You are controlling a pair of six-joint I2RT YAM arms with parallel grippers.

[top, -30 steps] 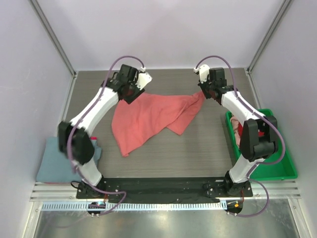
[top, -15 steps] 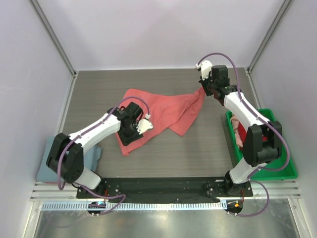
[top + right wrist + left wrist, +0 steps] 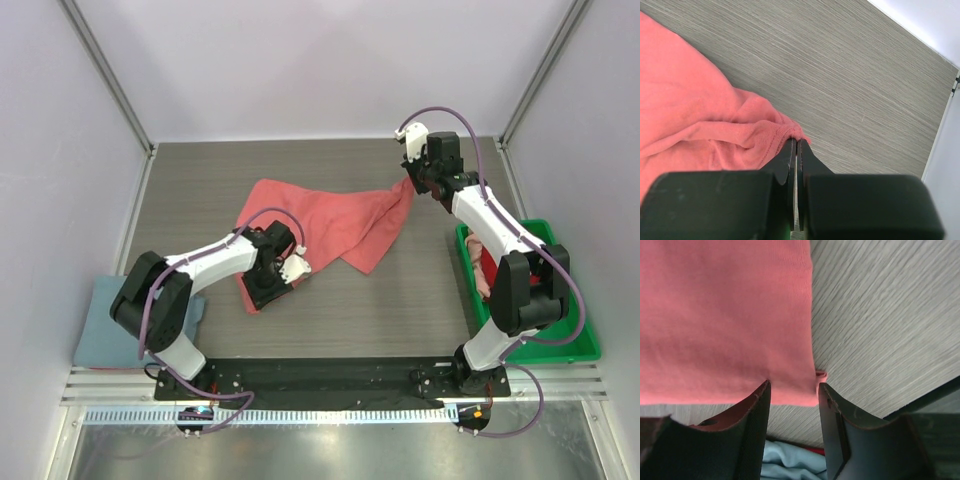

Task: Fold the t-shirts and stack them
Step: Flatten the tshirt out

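Top external: salmon-red t-shirt (image 3: 325, 225) long axis runs near-left to far-right. R hand (image 3: 408, 187) clamps far-right corner; L hand (image 3: 260, 292), jaws apart, over near-left corner.

Soft matt fine-knit cloth of the salmon-red t-shirt (image 3: 330, 225), matt grey streaked wood grain on the desk (image 3: 400, 300), glossy plastic green tray (image 3: 575, 340)
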